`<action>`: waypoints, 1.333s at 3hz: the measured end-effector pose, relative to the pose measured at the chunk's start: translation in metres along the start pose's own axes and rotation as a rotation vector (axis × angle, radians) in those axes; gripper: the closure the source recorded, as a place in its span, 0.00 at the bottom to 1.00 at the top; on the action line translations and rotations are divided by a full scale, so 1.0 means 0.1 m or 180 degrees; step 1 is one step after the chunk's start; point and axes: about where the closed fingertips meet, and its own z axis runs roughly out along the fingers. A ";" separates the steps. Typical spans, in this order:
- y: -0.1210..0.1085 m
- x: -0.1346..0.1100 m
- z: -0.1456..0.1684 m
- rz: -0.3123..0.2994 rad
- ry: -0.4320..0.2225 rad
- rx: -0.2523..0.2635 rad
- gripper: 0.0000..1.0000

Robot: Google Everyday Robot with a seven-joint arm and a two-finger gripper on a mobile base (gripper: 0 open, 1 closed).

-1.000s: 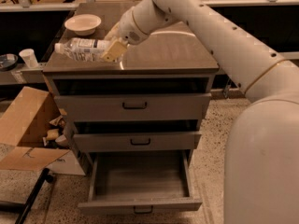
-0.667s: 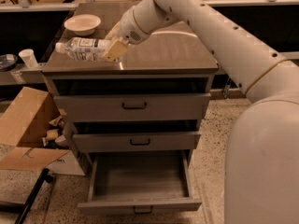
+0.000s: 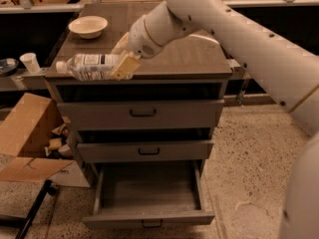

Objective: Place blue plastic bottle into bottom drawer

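Observation:
The blue plastic bottle (image 3: 92, 65) is clear with a white cap pointing left and a white label. It lies sideways over the front left edge of the grey cabinet top (image 3: 189, 59). My gripper (image 3: 124, 59) is shut on the bottle's right end, its tan fingers (image 3: 126, 66) around it. The white arm reaches in from the upper right. The bottom drawer (image 3: 149, 219) is pulled open below; its inside looks bare. The two shallower drawers above it are slightly open.
A cream bowl (image 3: 87, 26) sits at the back left of the cabinet top. A small white paper cup (image 3: 30, 62) and a dark dish (image 3: 7, 66) stand on a shelf to the left. An open cardboard box (image 3: 25, 133) and a black pole (image 3: 32, 210) lie on the floor at the left.
The gripper has carried the bottle a little forward, from over the cabinet top to over its front left edge. The drawers have not moved.

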 end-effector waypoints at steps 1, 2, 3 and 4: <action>0.48 0.11 -0.21 0.0090 -0.0002 0.0061 1.00; 0.99 0.49 -0.22 0.0401 0.0066 0.0070 1.00; 1.37 0.79 -0.04 0.0500 0.0209 -0.0133 1.00; 1.39 0.81 0.01 0.0511 0.0215 -0.0159 1.00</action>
